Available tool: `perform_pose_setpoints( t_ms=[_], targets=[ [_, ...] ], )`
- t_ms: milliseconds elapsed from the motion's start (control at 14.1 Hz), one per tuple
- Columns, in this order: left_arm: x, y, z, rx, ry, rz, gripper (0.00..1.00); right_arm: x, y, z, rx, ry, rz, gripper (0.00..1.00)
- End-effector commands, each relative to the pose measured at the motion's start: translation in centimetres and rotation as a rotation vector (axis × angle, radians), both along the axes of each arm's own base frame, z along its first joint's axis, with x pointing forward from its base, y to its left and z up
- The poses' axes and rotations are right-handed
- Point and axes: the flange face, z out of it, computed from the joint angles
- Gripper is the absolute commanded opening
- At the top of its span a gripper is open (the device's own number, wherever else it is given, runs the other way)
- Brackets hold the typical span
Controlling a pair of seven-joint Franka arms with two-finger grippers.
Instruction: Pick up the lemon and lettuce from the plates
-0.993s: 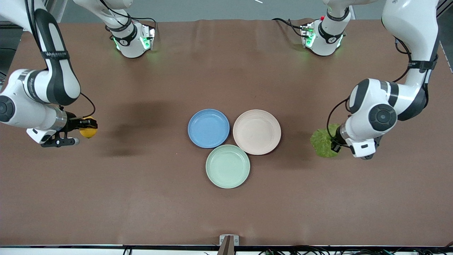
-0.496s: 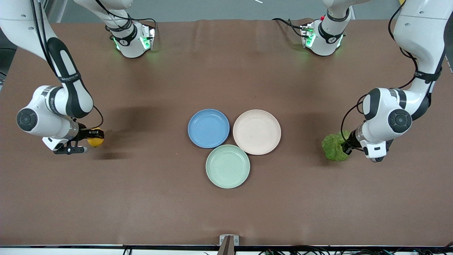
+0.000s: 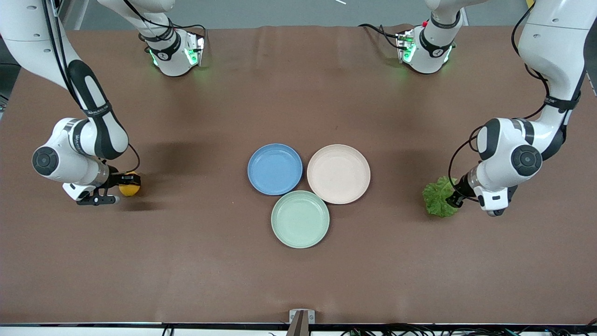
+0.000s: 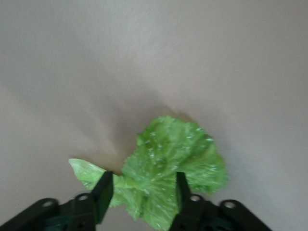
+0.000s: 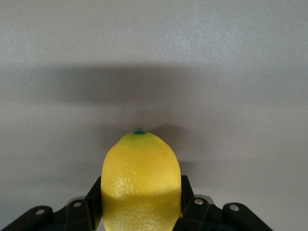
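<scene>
The lemon [image 3: 129,185] is held between the fingers of my right gripper [image 3: 125,182], low over the brown table at the right arm's end. In the right wrist view the fingers press both sides of the lemon [image 5: 140,183]. The lettuce [image 3: 437,198] lies on the table at the left arm's end. My left gripper [image 3: 452,199] is right at it, with its fingers [image 4: 104,185] spread apart on either side of the leaf [image 4: 168,159]. The blue plate [image 3: 274,169] and the beige plate [image 3: 338,173] sit empty at the table's middle.
A mint-green plate [image 3: 300,219], also empty, touches both plates and lies nearer the front camera. The arm bases [image 3: 175,51] stand along the table's edge farthest from that camera.
Both arms have come down toward the table. The lemon has moved lower and a little toward the middle. The lettuce has come down onto the table and the left fingers now stand apart.
</scene>
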Motion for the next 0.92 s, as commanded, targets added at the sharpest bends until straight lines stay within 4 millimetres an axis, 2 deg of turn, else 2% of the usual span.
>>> perform_pose_setpoints(
  t_ms=[0,213,496,638,851],
  targets=[
    [0.4,-1.3,5.7,0.033,-0.066,-0.046,1.00,-0.2,1.4,7.0,0.001,0.012,0.004,0.99],
    [1.6,-1.3,12.2,0.071,-0.066,-0.194,1.00,-1.8,4.7,17.4,-0.011,-0.001,-0.010,0.99],
    [1.7,-0.7,19.4,0.100,-0.074,-0.271,1.00,-4.5,6.7,28.6,-0.001,-0.016,0.014,0.99],
    [1.7,-0.8,21.5,0.104,-0.072,-0.286,1.00,-4.5,6.9,32.7,0.000,-0.007,0.019,0.99],
    [1.0,-2.3,26.2,0.118,-0.071,-0.304,1.00,-3.9,6.7,38.3,-0.004,-0.055,0.019,0.99]
  ],
)
